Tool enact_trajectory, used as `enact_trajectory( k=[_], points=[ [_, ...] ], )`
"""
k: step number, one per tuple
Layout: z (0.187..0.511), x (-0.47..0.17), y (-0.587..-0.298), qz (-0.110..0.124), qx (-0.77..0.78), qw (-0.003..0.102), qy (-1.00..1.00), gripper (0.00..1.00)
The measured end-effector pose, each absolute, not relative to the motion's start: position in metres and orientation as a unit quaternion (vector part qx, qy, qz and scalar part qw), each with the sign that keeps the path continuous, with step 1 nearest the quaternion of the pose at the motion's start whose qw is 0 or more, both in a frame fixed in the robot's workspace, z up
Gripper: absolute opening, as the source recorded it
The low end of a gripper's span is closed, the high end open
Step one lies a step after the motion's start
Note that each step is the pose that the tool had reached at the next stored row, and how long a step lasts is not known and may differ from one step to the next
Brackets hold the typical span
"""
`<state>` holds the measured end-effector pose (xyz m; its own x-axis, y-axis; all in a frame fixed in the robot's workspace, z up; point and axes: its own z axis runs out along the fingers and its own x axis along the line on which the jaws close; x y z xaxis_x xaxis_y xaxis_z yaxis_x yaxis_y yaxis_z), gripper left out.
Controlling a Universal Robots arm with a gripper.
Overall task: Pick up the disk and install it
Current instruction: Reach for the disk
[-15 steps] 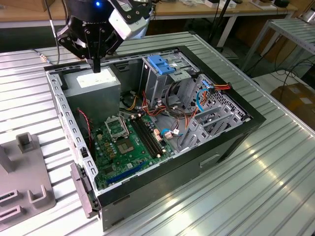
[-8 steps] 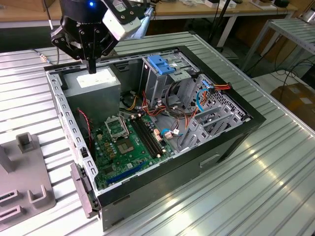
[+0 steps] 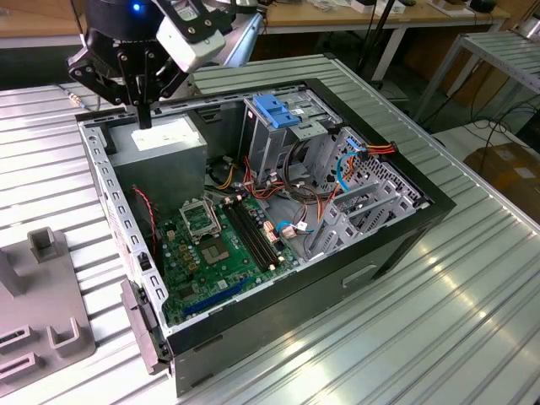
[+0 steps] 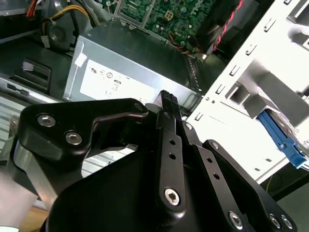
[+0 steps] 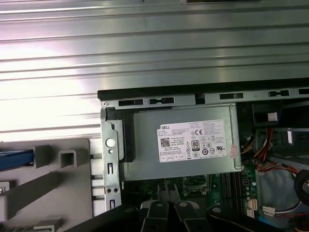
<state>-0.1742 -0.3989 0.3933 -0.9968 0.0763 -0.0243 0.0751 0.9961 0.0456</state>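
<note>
A ribbed metal tabletop (image 3: pixel 472 278) carries an open computer case (image 3: pixel 380 261). The gripper (image 3: pixel 145 116) hangs over the power supply (image 3: pixel 164 139) in a corner of the case, its 2 fingers pressed together on nothing. The disk (image 5: pixel 14 159) sits outside the case, on the grey holder (image 3: pixel 38 291) beyond the perforated side wall (image 3: pixel 118 202). It is well apart from the fingers, and its blue edge runs square to that wall.

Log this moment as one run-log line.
gripper: shut, holding nothing | position: over power supply in open computer case | contact: cannot tell
</note>
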Motion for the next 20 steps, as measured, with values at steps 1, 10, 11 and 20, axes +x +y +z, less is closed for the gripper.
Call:
enact_trajectory(
  k=[1, 10, 11, 20],
  points=[
    [0.393, -0.179, -0.399, 0.022, 0.038, 0.013, 0.999, 0.1],
    [0.393, -0.19, -0.399, 0.022, 0.038, 0.013, 0.999, 0.1],
    [0.393, -0.19, -0.399, 0.022, 0.038, 0.013, 0.999, 0.1],
    [0.393, -0.21, -0.399, 0.022, 0.038, 0.013, 0.999, 0.1]
  ],
)
